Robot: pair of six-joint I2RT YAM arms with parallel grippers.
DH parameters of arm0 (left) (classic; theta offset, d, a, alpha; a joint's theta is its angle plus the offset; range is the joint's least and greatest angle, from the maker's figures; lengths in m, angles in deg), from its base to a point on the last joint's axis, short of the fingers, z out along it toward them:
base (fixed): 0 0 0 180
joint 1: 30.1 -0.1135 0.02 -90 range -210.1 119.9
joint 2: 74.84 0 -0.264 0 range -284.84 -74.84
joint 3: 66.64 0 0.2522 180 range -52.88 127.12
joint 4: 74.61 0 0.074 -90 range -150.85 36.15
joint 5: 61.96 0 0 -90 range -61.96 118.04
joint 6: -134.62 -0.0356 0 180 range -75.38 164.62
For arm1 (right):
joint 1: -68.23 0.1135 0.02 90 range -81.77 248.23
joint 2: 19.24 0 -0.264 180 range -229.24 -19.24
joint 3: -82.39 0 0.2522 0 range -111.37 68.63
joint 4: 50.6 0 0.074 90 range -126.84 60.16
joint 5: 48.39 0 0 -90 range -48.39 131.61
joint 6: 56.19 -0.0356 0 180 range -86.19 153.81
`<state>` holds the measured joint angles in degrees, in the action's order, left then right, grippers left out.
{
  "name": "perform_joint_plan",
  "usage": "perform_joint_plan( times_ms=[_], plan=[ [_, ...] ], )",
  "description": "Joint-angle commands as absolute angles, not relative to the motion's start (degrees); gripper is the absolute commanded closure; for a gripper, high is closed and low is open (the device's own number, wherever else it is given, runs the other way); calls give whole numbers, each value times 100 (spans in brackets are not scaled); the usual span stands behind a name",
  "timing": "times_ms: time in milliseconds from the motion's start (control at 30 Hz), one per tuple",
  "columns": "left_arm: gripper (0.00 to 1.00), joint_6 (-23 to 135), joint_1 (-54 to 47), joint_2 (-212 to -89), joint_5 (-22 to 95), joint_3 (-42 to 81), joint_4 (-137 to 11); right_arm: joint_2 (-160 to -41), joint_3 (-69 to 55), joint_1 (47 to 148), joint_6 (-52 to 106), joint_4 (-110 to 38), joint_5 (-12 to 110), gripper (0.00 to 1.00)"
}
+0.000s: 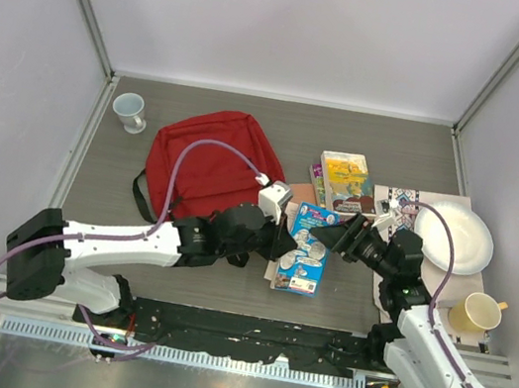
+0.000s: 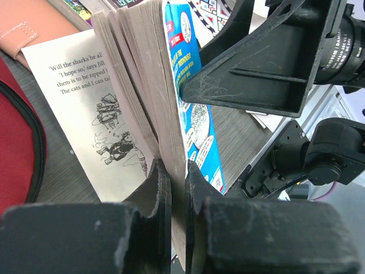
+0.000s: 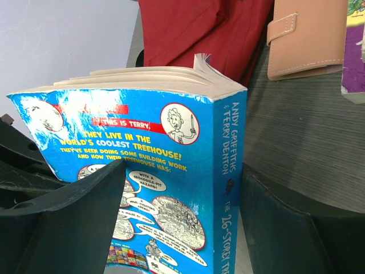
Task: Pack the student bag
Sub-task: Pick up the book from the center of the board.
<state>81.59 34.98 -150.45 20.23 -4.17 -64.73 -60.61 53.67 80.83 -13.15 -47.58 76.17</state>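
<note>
student bag [image 1: 207,160] | behind-left of left gripper [image 1: 287,245] | jaws clamping book [image 1: 306,253]

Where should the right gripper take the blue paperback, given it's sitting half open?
Take the blue paperback at its spine, coming from the right, back-cover side. The spine is bound and stiff, whereas the pages fan loose. One hangs open in the air, and the left gripper pinches the page block.
</note>
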Motion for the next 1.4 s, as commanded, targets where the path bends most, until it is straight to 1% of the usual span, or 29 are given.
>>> perform_joint_plan(
  times_ms=[0,100,133,233,400,500,567,667,700,733,867,900,967,1000,1033,1067,1100,1133,1167,1200,1267,1300,1333,1367],
  plan=[
    [100,8171,3520,-14735,2558,-454,-8079,-6178,5422,8141,-1734,-5986,8362,20],
    [100,8180,3520,-14621,2567,-515,-8141,-6222,5405,8150,-1550,-5733,8125,15],
    [100,8171,3512,-14603,2549,-524,-8133,-6222,5413,8159,-1523,-5697,8064,12],
    [100,8136,3503,-14507,2523,-542,-8072,-6249,5475,8150,-1435,-5679,7958,9],
    [100,8083,3485,-14375,2461,-603,-8001,-6310,5562,8150,-1487,-5924,8089,8],
    [100,8083,3450,-14331,2487,-700,-8097,-6363,5668,8150,-1759,-6547,8466,8],
    [100,8101,3415,-14278,2558,-788,-8203,-6398,5703,8150,-1865,-6961,8668,10],
    [100,8118,3397,-14287,2584,-832,-8282,-6407,5738,8150,-2059,-7401,8810,18],
    [100,8118,3397,-14295,2602,-823,-8282,-6398,5747,8141,-2085,-7463,8845,24],
    [100,8118,3380,-14296,2593,-823,-8274,-6381,5747,8150,-2155,-7585,8854,27],
    [100,8136,3362,-14304,2462,-823,-8186,-6337,5721,8150,-2147,-7586,8845,38],
    [100,8136,3354,-14296,2426,-823,-8125,-6337,5721,8150,-2156,-7586,8845,43],
    [100,8136,3362,-14287,2234,-806,-8019,-6319,5738,8150,-2147,-7569,8810,48],
    [100,8136,3362,-14287,2146,-788,-7836,-6293,5747,8150,-2147,-7560,8801,56],
    [98,8136,3362,-14287,2075,-771,-7738,-6284,5747,8150,-2147,-7560,8793,59],
    [92,8110,3362,-14278,1996,-736,-7650,-6275,5756,8150,-2147,-7551,8766,63],
    [82,8083,3362,-14278,1813,-709,-7441,-6275,5747,8150,-2138,-7534,8757,70],
    [60,8074,3362,-14252,1715,-700,-7334,-6258,5747,8150,-2129,-7516,8740,74],
    [45,8057,3362,-14225,1601,-692,-7159,-6258,5721,8150,-2121,-7490,8722,77],
    [24,8048,3362,-14199,1400,-700,-7088,-6223,5712,8150,-2103,-7464,8705,80],
    [13,8031,3362,-14094,1170,-753,-6947,-6196,5695,8150,-2094,-7446,8678,85],
    [5,8030,3362,-14050,1013,-788,-6946,-6179,5686,8150,-2085,-7446,8670,87],
    [2,8030,3354,-13954,950,-858,-6946,-6178,5677,8150,-2085,-7446,8669,88],
    [1,8022,3353,-13918,897,-893,-6972,-6187,5651,8150,-2094,-7454,8687,92]
  ],
)
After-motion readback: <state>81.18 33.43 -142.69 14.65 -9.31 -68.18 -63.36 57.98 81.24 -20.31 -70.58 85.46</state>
